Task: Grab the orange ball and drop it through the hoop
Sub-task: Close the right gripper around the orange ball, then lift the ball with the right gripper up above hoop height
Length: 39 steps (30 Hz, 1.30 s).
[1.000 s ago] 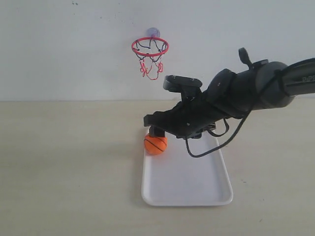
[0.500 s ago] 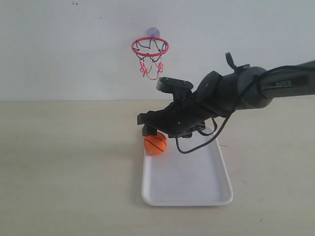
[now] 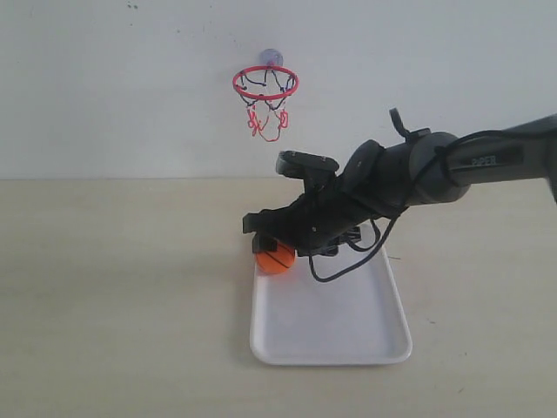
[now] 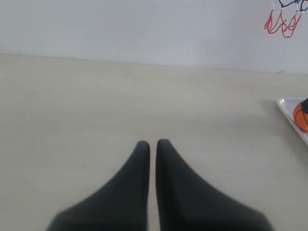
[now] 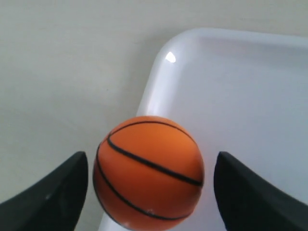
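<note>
On the far left corner of the tray sits the ball, right gripper spread wide either side of it, not clamping; left gripper is closed and empty above the surface.

We see a pale beige surface, matte and faintly mottled, running back to meet a white wall. Directly on it lies a white rectangular tray with rounded corners and a low raised rim. It sits flat, a little right of the middle, with its long sides pointing toward the wall.
</note>
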Available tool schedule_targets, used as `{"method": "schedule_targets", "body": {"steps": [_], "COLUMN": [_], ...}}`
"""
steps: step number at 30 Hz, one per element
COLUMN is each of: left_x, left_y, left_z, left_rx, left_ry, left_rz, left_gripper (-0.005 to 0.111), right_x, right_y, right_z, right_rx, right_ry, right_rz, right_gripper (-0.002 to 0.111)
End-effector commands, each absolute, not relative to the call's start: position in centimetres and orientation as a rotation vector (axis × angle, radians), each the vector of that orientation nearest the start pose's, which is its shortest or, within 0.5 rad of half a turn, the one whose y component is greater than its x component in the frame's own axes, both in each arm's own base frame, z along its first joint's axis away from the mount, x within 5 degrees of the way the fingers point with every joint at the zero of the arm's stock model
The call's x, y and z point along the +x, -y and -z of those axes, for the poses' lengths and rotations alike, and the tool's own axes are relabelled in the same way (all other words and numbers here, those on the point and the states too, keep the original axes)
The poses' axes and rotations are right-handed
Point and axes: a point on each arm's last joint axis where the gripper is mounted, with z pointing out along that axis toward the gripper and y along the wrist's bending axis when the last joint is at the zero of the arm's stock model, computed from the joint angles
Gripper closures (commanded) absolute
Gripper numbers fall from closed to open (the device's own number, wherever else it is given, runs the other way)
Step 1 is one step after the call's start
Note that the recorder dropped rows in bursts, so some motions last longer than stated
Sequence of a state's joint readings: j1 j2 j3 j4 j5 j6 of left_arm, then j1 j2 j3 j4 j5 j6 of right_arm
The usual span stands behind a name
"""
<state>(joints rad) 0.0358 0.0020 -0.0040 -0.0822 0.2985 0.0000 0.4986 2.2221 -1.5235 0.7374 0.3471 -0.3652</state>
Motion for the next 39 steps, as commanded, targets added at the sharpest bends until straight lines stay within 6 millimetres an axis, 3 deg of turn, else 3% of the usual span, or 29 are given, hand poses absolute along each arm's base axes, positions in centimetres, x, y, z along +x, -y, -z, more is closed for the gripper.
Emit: {"method": "schedule_targets", "body": {"steps": [1,6,9,14,19,23,28,32,39], "left_x": [5.5,5.5,5.5,5.5,5.5,5.5,5.5,5.5,5.5], "left_y": [0.0,0.0,0.0,0.0,0.0,0.0,0.0,0.0,0.0], "left_z": [-18.7,-18.7,-18.7,-18.7,-18.7,-18.7,-18.7,-18.7,-18.7], "left_rx": [-0.095,-0.095,-0.095,-0.095,-0.095,-0.095,-0.095,-0.095,-0.095], "left_ry": [-1.771,-1.771,-1.771,-1.771,-1.771,-1.771,-1.771,-1.771,-1.771], "left_rz": [0.058,0.058,0.058,0.058,0.058,0.058,0.058,0.058,0.058], "left_gripper": [0.103,0.103,0.103,0.103,0.103,0.103,0.103,0.103,0.103], "right_x": [41.0,41.0,41.0,41.0,41.0,40.9,40.6,40.0,38.5], "right_y": [-24.7,-24.7,-24.8,-24.7,-24.7,-24.6,-24.5,-24.2,-22.6], "right_z": [-13.1,-13.1,-13.1,-13.1,-13.7,-15.3,-18.8,-22.1,-26.1], "right_rx": [-0.309,-0.289,-0.284,-0.283,-0.292,-0.298,-0.341,-0.463,-0.709], "right_ry": [-2.498,-2.498,-2.499,-2.500,-2.486,-2.450,-2.364,-2.276,-2.212], "right_rz": [-0.637,-0.649,-0.653,-0.653,-0.654,-0.662,-0.669,-0.637,-0.476], "right_gripper": [0.039,0.042,0.060,0.107,0.108,0.108,0.108,0.108,0.108]}}
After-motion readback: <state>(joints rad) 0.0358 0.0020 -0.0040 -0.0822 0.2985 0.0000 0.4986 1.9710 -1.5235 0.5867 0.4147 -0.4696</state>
